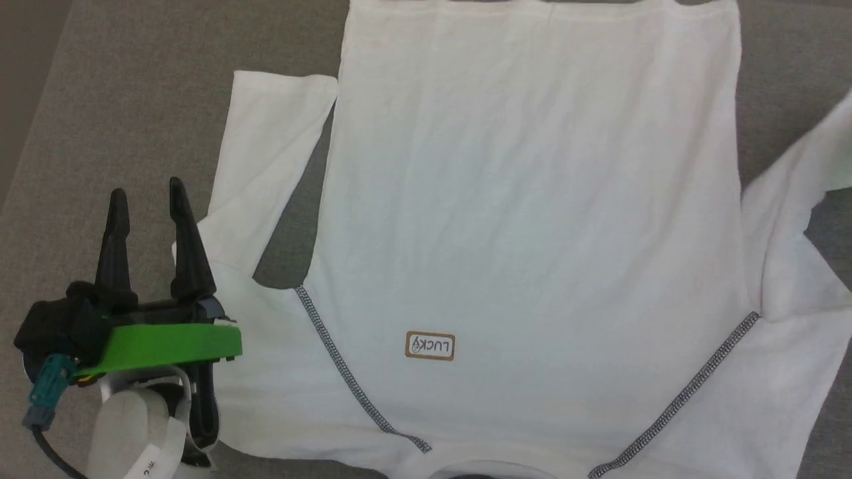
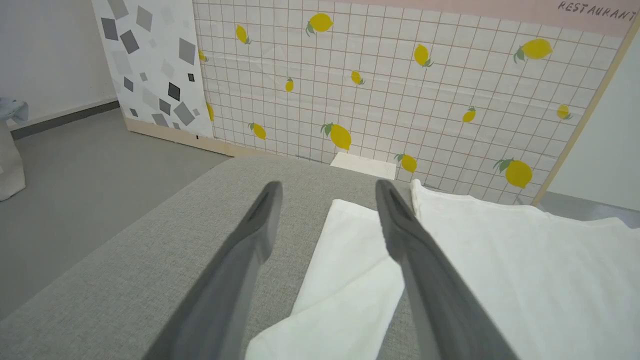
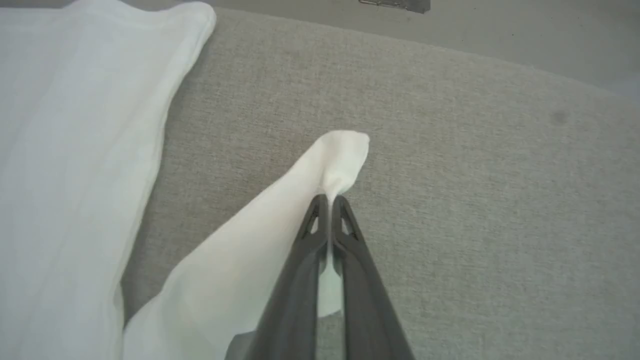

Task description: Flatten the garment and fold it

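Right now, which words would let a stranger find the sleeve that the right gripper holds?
A white T-shirt lies on the grey cushion. The sleeve at the robot's right is pinched near its tip by the shut right gripper; the other sleeve lies flat.

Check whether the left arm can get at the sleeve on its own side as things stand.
Probably yes. The left tool stands open right beside that sleeve, which lies flat on the grey cushion with nothing between them.
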Available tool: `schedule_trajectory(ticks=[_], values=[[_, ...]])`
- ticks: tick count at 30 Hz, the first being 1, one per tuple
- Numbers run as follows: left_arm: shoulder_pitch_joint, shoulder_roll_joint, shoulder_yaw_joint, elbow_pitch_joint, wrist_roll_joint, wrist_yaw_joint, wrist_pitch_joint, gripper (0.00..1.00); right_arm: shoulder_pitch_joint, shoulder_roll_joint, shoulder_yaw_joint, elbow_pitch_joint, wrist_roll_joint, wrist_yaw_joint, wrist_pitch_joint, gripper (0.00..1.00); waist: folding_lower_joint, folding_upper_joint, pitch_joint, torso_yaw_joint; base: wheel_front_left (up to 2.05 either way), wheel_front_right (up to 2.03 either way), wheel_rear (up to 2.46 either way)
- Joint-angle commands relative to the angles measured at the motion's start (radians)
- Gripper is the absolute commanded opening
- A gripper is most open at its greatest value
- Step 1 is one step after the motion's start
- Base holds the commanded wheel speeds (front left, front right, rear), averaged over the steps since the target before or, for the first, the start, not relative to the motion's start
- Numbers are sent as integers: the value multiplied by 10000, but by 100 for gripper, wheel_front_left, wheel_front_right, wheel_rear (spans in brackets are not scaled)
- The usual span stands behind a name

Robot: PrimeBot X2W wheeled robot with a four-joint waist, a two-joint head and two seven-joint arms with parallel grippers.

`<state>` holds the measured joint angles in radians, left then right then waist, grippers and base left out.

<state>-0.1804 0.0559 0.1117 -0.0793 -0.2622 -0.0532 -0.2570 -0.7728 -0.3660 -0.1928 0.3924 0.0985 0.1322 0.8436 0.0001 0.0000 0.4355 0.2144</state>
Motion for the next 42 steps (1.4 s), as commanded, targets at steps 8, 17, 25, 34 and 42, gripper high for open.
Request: schedule_trajectory(ticks=[8, 17, 25, 34, 42], values=[[778, -52, 201, -112, 295, -10, -47, 100, 2648, -1020, -2492, -1423, 291, -15, 181, 0, -1, 0, -1828, -1048, 0, 0, 0], [1266, -55, 292, -331, 322, 121, -47, 100, 4064, -1628, -4233, -1723, -152, -15, 15, 0, -1, 0, -2197, -1479, 0, 0, 0], [1538, -56, 383, -287, 287, 213, -47, 100, 4519, -2099, -3418, -2381, 371, -15, 769, 0, -1, 0, -2512, -1442, 0, 0, 0], [1751, -56, 349, -170, 277, 275, -47, 100, 4982, -1593, -891, -5226, 3394, -15, 3976, 0, -1, 0, -3077, -1404, 0, 0, 0], [1834, -56, 271, -155, 257, 253, -47, 100, 5275, 977, 1097, -6590, 5012, -15, 5005, 0, -1, 0, -3196, -1299, 0, 0, 0]])
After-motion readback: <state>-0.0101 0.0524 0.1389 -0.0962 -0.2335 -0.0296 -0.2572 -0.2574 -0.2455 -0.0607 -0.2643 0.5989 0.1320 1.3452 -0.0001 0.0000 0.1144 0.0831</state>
